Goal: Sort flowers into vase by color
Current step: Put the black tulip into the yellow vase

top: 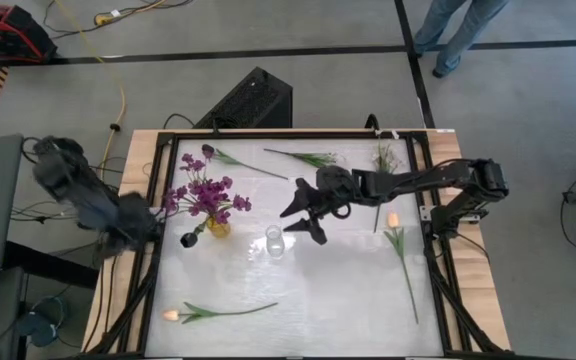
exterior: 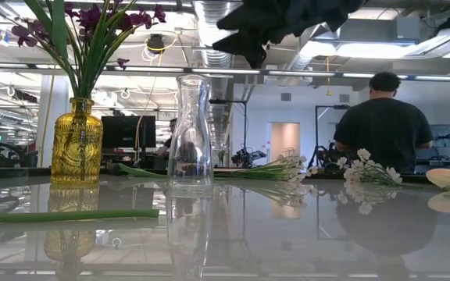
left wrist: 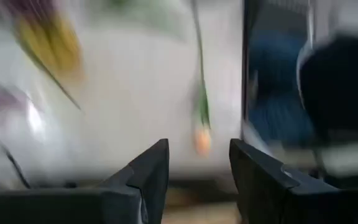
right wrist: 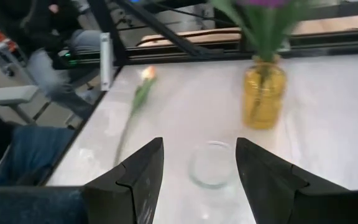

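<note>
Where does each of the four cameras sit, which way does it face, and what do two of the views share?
High view: overhead, straight down on the table; both arms show.
Low view: at table-top height, level past the clear vase into the room; one arm hangs above.
Left wrist view: past the open left gripper at an orange tulip.
Right wrist view: down past the open right gripper over the clear vase.
Shared: the yellow vase shows in the low and right wrist views.

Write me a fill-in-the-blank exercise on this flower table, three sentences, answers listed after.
1. The purple flowers stand in the ____ vase.
2. The clear vase holds ____ flowers.
3. The right end effector hangs open above the ____ vase, while the left end effector sits open at the table's left edge.

Answers: yellow; no; clear
</note>
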{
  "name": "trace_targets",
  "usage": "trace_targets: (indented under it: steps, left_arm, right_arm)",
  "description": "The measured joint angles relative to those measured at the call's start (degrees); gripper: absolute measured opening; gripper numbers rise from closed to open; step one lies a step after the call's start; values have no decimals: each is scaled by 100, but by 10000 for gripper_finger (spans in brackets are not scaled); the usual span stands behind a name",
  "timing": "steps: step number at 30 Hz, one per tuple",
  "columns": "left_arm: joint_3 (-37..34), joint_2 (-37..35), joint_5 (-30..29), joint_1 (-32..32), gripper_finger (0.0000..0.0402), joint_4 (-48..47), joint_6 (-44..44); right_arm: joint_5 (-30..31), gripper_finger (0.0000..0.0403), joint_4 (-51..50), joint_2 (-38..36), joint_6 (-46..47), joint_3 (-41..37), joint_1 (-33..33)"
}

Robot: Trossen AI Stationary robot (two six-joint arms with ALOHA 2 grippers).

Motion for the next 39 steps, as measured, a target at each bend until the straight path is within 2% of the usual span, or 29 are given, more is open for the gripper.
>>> trace_targets:
  steps: [4, 8, 12, 14, 16, 19, 24, 28, 32, 36, 39]
  left_arm:
    - [694, -8, -2080, 4, 152, 63, 797]
    - [793, 163, -3585, 24, 150, 660, 2578]
    - [613, 357, -4736, 333, 150, 1537, 4021]
    - [575, 496, -4990, 670, 150, 1882, 4676]
    - [571, 578, -4814, 1114, 150, 2187, 5171]
    - [566, 569, -3972, 1945, 150, 2527, 5658]
    - [497, 553, -2548, 3490, 150, 2876, 6142]
    - [127, 567, -1537, 4427, 150, 3230, 6532]
    - [-103, 563, -868, 5046, 150, 3373, 6806]
    - [-218, 561, -346, 5412, 150, 3538, 6957]
    - [-219, 603, -221, 5586, 150, 3604, 7065]
  right_arm:
    - [-2, 225, 6, 0, -45, 0, -405]
    - [0, 225, 50, 36, -95, 0, -998]
    - [-9, 225, 375, 445, -90, 39, -1629]
    - [-21, 225, 315, 840, -51, 224, -1889]
    - [-52, 225, 188, 1268, -54, 545, -2061]
    - [-191, 225, -410, 1911, -348, 1257, -2188]
    - [-181, 225, -2072, 2750, -818, 2492, -2336]
    - [-123, 225, -2951, 3236, -1030, 3050, -2356]
    - [610, 225, -3400, 3442, -1090, 3202, -2244]
    - [713, 225, -3477, 3401, -1077, 3194, -2197]
    - [1127, 225, -3615, 3403, -1195, 3178, -2107]
